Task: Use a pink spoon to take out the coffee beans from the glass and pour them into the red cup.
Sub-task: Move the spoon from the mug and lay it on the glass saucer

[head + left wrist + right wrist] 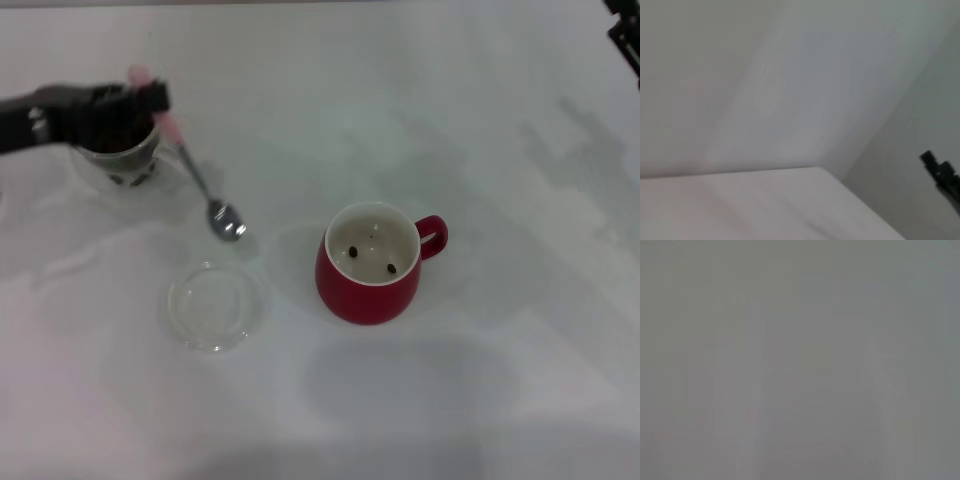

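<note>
The left tool (150, 100) reaches in from the left edge of the head view and sits over the glass (125, 160), clamped on the pale handle of the pink spoon (190, 165). The spoon slants down and away from the tool toward the middle of the surface (400, 100), its pink end poking up past the dark fingers and its shiny bowl hanging low, just beside the glass and just beyond the flat round clear dish (213, 305). Whether the bowl touches the surface I cannot tell, and no bean is visible in it.

The glass stands at the far left, partly hidden under the tool; dark coffee beans (118, 145) show through its clear wall. The clear dish lies nearer the robot, between the glass and the red cup (372, 265) but well apart from each. The red cup stands upright near the centre, its loop handle pointing to the right, with two coffee beans lying on its creamy white floor.

The right tool (625, 35) is only a dark edge at the far right corner of the head view, off the work; it is open. The right wrist view is a blank grey field
</note>
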